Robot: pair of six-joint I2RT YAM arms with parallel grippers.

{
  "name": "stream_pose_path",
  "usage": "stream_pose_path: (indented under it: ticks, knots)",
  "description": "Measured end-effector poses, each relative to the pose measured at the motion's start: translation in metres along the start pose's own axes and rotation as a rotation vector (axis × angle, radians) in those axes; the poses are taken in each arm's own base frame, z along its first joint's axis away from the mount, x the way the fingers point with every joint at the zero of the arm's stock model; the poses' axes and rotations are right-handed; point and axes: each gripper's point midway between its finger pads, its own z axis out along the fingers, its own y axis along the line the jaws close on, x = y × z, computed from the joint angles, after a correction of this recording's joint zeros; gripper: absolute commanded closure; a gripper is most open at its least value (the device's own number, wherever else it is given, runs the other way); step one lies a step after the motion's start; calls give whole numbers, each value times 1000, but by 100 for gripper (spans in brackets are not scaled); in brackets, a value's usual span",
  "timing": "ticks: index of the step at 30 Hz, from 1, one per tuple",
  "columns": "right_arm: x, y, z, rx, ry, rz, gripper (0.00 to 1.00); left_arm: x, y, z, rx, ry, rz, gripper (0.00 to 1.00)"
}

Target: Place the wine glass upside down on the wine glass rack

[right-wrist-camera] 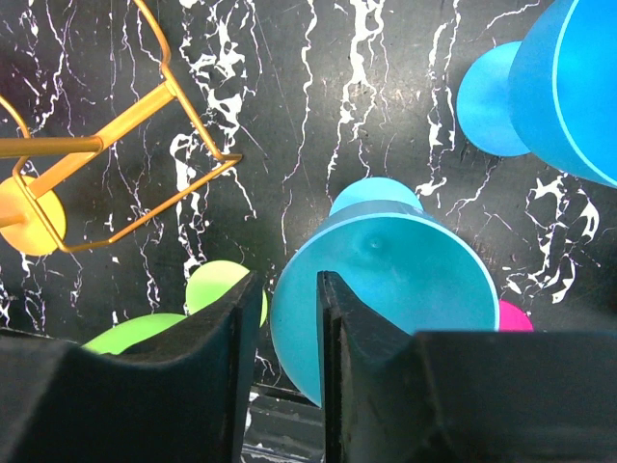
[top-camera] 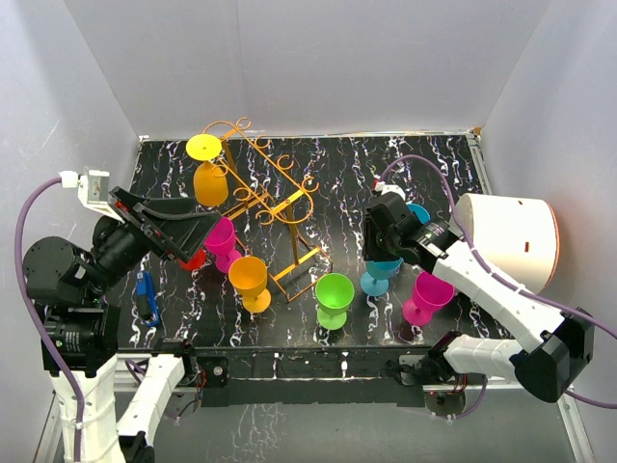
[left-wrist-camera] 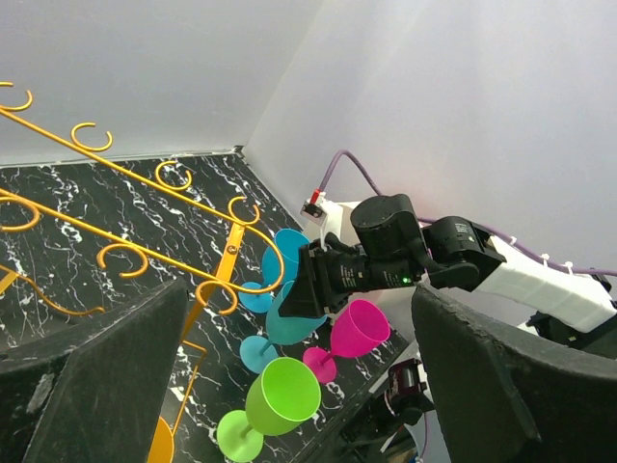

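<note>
A blue wine glass (top-camera: 380, 281) (right-wrist-camera: 405, 260) stands upright on the black marbled table, right of the golden wire wine glass rack (top-camera: 260, 188) (right-wrist-camera: 135, 111). My right gripper (top-camera: 382, 253) (right-wrist-camera: 287, 289) reaches down over the glass and straddles its rim, one finger inside the bowl and one outside. A narrow gap still shows between the jaws and the wall. In the left wrist view the blue glass (left-wrist-camera: 289, 323) sits under the right gripper (left-wrist-camera: 313, 289). My left gripper (top-camera: 178, 236) (left-wrist-camera: 299, 291) is wide open and empty, left of the rack (left-wrist-camera: 116, 169).
A yellow glass (top-camera: 209, 174) hangs upside down on the rack. Pink (top-camera: 222, 241), orange (top-camera: 249, 280), green (top-camera: 334, 297) and magenta (top-camera: 426, 294) glasses stand near the front, and a second blue glass (top-camera: 417, 212) stands behind the right gripper. A white drum (top-camera: 511, 241) lies at the right edge.
</note>
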Motion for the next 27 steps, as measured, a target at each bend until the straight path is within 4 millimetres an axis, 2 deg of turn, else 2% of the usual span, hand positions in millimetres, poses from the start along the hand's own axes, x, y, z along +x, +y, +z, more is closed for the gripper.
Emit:
stream_pose_path:
  ticks: [6,10,16,19,22,27]
  knots:
    - [-2,-1,6,23,-6,-2,84,-3,-2,4,17,14,18,1]
    - [1,-1,12,36,10,-8,100,-1,0,5,14,21,19,1]
    - [-8,-2,7,54,-11,-5,100,-1,3,5,-5,20,18,1]
    - [-18,3,-5,32,-33,3,100,-2,2,5,1,17,10,1]
    - [-32,13,-24,-28,-82,15,100,-6,-4,6,31,8,5,1]
    - [-58,31,-70,-164,-194,36,100,-10,-13,9,78,2,-4,1]
